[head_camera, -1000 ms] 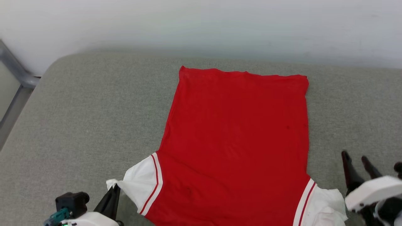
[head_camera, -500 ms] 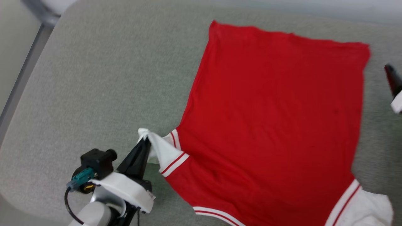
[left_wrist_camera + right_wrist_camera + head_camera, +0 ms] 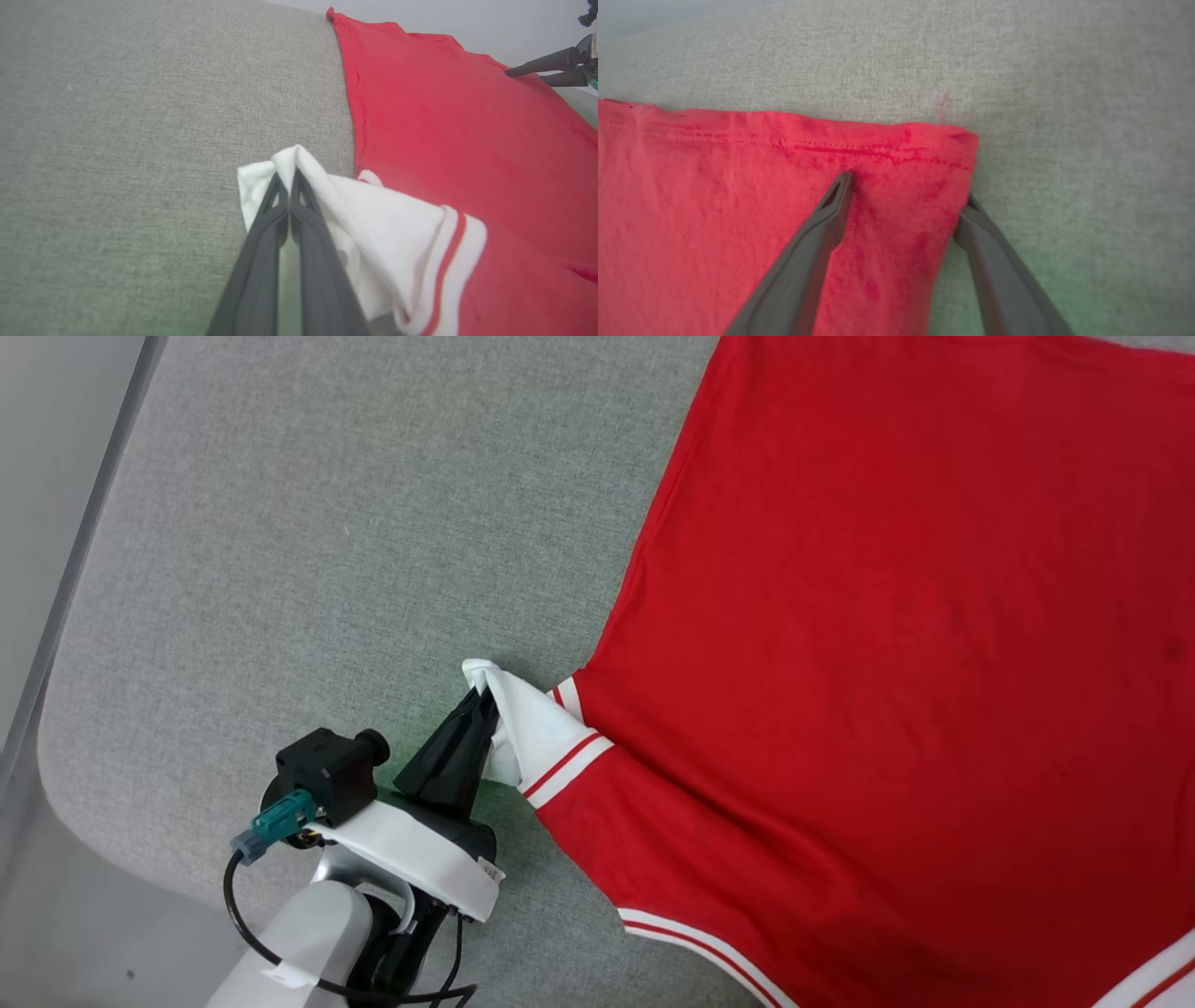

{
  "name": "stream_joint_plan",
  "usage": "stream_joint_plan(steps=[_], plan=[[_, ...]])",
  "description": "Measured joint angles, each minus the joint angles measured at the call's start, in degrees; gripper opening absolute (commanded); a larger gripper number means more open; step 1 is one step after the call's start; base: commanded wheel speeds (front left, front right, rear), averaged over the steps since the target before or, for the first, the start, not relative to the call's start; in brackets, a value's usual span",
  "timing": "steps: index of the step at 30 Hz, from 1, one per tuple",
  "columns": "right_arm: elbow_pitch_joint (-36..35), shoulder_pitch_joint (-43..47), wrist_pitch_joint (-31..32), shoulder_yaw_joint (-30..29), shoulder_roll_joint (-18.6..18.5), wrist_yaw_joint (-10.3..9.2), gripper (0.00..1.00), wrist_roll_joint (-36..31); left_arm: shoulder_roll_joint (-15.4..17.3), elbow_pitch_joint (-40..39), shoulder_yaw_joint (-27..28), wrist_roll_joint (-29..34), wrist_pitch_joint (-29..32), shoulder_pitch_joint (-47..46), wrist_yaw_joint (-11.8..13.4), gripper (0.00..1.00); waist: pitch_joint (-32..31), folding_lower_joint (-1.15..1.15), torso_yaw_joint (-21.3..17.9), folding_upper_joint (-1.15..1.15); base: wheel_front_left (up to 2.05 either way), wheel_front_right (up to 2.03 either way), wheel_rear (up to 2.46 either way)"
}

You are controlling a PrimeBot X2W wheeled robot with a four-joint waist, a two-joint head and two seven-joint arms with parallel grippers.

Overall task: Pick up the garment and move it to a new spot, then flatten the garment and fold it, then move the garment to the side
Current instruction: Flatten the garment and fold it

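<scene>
Red garment [image 3: 887, 644], long axis near-to-far, hem farthest

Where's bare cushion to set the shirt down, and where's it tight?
Free: wide grey cushion between its left edge and the garment side seam, ahead of the left pincer. Also a strip beyond the hem, past the open right pincer. Crowded: the white sleeve, clamped by the left pincer.

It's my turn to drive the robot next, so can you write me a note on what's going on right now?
Left gripper: shut on the white sleeve.
Right gripper: open over the hem corner, holding nothing.
Shirt: spread plain side up on the grey cushion.
Done: laid out mostly flat.
Left: fold it, then move it aside.
</scene>
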Motion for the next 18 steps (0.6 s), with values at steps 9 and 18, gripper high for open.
stream_joint_plan(steps=[9,18], plan=[[-0.1,-1.3,9.9,-3.5,1.4,0.02,0.0,-2.3,-0.8,1.8,0.8,0.7,-0.6,-0.2,-0.8,0.0,0.1,0.0,-0.2,0.0,0.0,0.0,0.0],[-8.1,6.0,11.4,1.0,1.3,0.04,0.0,-1.5,0.4,2.6,2.0,0.7,-0.6,2.3,-0.3,0.0,-4.6,0.0,-2.8,0.0,0.0,0.0,0.0]])
